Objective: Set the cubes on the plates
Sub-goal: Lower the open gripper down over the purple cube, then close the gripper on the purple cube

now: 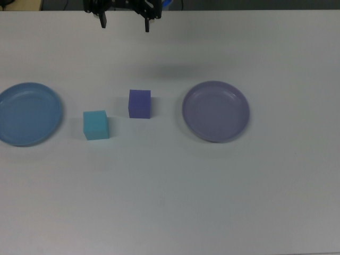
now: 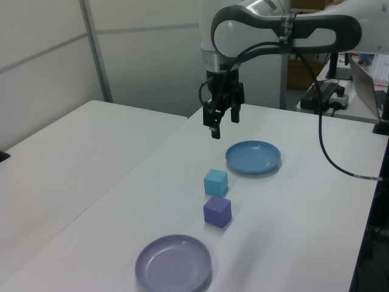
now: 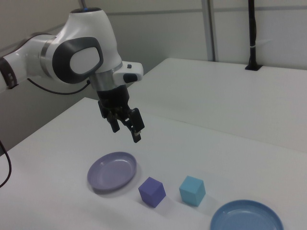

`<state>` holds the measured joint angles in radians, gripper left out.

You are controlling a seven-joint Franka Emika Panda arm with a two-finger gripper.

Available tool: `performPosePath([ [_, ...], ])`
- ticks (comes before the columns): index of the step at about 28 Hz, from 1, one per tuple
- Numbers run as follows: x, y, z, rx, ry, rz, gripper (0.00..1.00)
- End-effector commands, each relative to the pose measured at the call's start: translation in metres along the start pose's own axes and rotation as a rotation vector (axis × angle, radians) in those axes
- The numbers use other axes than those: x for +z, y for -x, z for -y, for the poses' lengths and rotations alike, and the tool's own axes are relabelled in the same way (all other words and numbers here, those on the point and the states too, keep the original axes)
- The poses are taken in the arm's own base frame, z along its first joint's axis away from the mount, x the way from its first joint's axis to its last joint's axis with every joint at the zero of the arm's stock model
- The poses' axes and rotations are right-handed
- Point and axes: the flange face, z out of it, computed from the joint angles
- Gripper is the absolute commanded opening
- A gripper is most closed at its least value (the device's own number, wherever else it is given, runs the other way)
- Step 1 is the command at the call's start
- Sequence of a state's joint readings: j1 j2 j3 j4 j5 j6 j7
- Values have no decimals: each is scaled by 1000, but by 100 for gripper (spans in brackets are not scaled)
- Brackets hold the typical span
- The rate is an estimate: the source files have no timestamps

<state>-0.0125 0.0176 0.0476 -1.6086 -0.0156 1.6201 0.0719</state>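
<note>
A cyan cube (image 1: 96, 125) and a purple-blue cube (image 1: 139, 103) rest side by side on the white table, a small gap apart, between two empty plates. The light blue plate (image 1: 26, 113) lies at the top view's left and the lavender plate (image 1: 215, 111) at the top view's right. My gripper (image 1: 125, 24) hangs open and empty above the table's far edge, well clear of both cubes. The left view shows the same gripper (image 2: 223, 123) high above the table, nearer the camera than the blue plate (image 2: 253, 157). In the right view, the gripper (image 3: 126, 132) hovers high above the table, nearer the camera than the lavender plate (image 3: 112, 171).
A second white table (image 2: 73, 152) adjoins this one at the left view's left. A black cable (image 2: 331, 152) hangs from the arm at the left view's right, near a laptop (image 2: 364, 79). A black pole (image 3: 253, 33) stands on the far table in the right view.
</note>
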Motion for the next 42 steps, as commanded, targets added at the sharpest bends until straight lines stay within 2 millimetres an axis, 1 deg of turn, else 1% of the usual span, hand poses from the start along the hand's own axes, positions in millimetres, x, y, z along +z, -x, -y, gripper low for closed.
performPosePath([
  [1, 13, -10, -6, -83, -12, 17, 100],
  [5, 16, -17, -6, -84, -10, -13, 100],
  [10, 45, -36, -5, -118, -9, -8, 100],
  [13, 67, -47, -6, -199, 2, 2, 100],
  [15, 75, -49, -4, -220, 2, 14, 100],
  [16, 84, -49, -2, -223, 1, 31, 100],
  [19, 100, -45, 0, -224, 0, 55, 100],
  [21, 116, -41, 3, -226, -2, 84, 100],
  [23, 126, -39, 6, -231, -3, 98, 100],
  [25, 139, -38, 9, -225, -5, 112, 100],
  [27, 161, -35, 13, -187, -3, 122, 100],
  [28, 173, -35, 17, -175, -2, 130, 100],
  [29, 192, -36, 29, -152, 4, 136, 100],
  [30, 199, -37, 32, -138, 11, 135, 100],
  [33, 225, -42, 33, -103, 47, 148, 100],
  [34, 237, -45, 34, -81, 67, 151, 100],
  [38, 252, -50, 37, -53, 87, 136, 100],
  [40, 253, -51, 36, -49, 88, 135, 100],
  [42, 253, -51, 34, -46, 88, 135, 91],
])
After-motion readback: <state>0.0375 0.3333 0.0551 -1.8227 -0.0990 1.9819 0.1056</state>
